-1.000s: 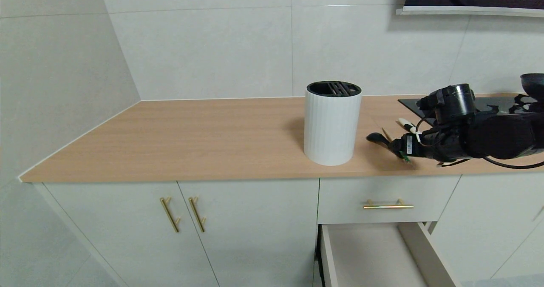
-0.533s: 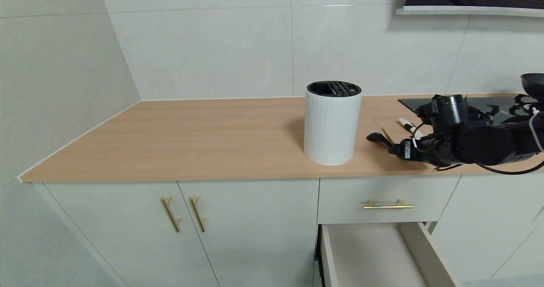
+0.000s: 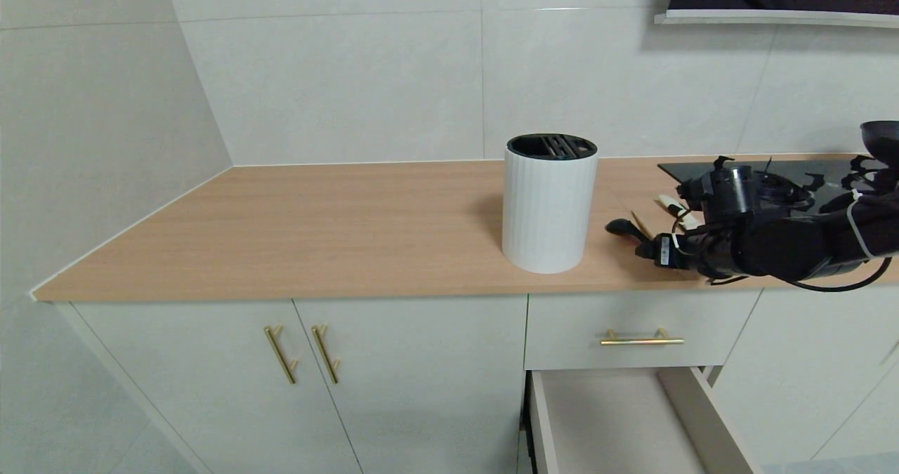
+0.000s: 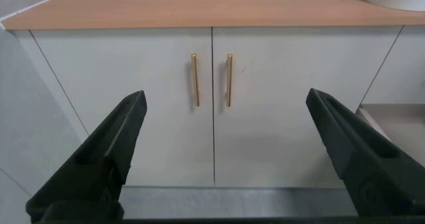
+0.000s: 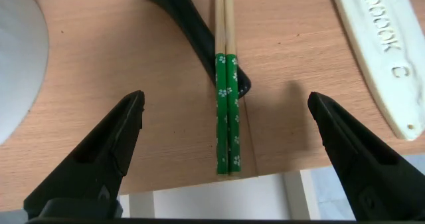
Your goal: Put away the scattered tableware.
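Note:
A pair of wooden chopsticks [image 5: 226,84] with green flowered ends lies on the counter near its front edge, across a black spoon [image 5: 192,31]. My right gripper [image 5: 226,164] is open just above the counter, with one finger on each side of the green ends. In the head view it [image 3: 650,249] sits right of the white ribbed utensil holder [image 3: 549,203], close to the black spoon [image 3: 621,227]. A white-handled utensil [image 5: 382,51] lies beside the chopsticks. My left gripper [image 4: 226,157] is open and holds nothing, low in front of the cabinet doors.
A drawer [image 3: 618,418] stands pulled open below the counter's right part. A black hob [image 3: 772,172] with a dark pan [image 3: 881,133] is at the far right. Gold door handles [image 4: 211,80] face the left gripper. The counter left of the holder is bare wood.
My right arm has come down toward the counter and shifted slightly left, bringing the gripper over the chopsticks' ends. The tableware and the holder have not moved.

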Controlling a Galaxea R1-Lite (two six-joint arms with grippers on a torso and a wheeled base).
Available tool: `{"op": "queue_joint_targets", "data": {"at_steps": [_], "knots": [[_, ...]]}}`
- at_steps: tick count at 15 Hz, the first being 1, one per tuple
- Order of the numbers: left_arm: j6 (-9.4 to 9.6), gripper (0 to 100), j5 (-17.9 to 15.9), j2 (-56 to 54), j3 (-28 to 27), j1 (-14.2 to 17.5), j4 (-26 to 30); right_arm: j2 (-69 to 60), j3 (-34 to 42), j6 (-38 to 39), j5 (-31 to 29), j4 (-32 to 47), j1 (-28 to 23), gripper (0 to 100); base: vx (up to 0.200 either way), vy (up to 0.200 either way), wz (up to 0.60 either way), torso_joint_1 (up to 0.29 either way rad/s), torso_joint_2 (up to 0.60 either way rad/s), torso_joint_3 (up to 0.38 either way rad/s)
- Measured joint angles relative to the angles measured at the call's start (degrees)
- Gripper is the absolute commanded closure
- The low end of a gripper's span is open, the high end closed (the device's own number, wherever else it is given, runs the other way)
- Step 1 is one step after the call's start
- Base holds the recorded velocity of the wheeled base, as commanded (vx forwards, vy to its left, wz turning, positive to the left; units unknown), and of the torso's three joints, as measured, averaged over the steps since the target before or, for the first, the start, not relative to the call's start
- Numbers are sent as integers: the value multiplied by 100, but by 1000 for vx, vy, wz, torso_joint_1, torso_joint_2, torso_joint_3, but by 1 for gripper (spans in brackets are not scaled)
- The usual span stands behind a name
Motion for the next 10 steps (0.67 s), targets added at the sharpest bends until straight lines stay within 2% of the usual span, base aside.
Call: {"op": "queue_joint_targets", "data": {"at_steps": [1, 10], "knots": [[0, 0, 0, 0, 0, 0, 0, 20, 0, 0, 1, 0, 0, 100, 0, 0, 0, 0, 0, 0], [0, 0, 0, 0, 0, 0, 0, -15, 5, 2, -10, 2, -6, 100, 0, 0, 0, 0, 0, 0]]}}
